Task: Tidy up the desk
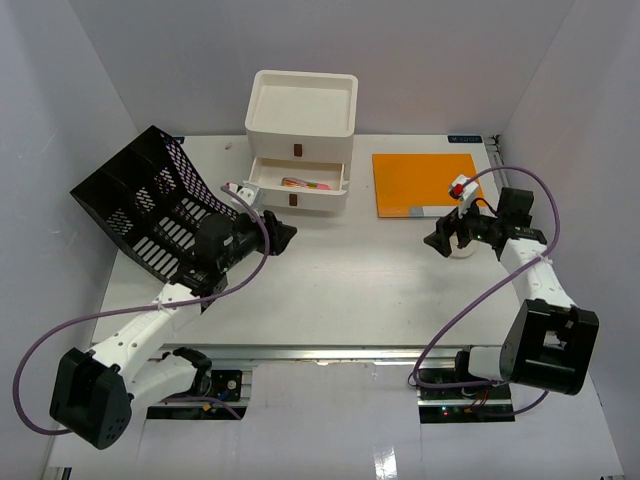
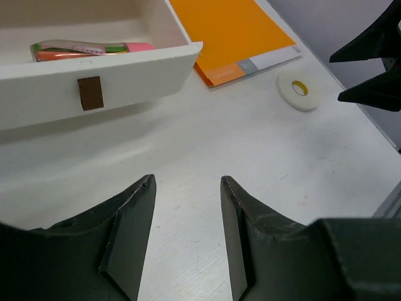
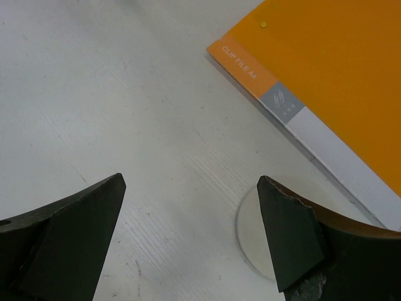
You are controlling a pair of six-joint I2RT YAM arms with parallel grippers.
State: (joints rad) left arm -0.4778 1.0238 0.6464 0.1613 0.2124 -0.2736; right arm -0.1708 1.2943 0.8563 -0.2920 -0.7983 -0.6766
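The desk (image 1: 350, 285) is a white tabletop. My left gripper (image 1: 283, 236) is open and empty, well above the desk just in front of the white drawer box (image 1: 300, 125). The box's lower drawer (image 1: 297, 185) stands open with pink and green items (image 2: 88, 49) inside. In the left wrist view my left gripper (image 2: 187, 183) points at bare desk. My right gripper (image 1: 441, 238) is open wide and empty beside a white tape roll (image 3: 258, 235), just in front of the orange folder (image 1: 425, 183). The roll is partly hidden behind my right finger (image 3: 291, 235).
A black mesh file rack (image 1: 140, 200) lies tilted at the back left. The tape roll (image 2: 299, 89) and orange folder (image 2: 232, 34) also show in the left wrist view. White walls enclose the desk; a metal rail (image 1: 320, 352) runs along its front.
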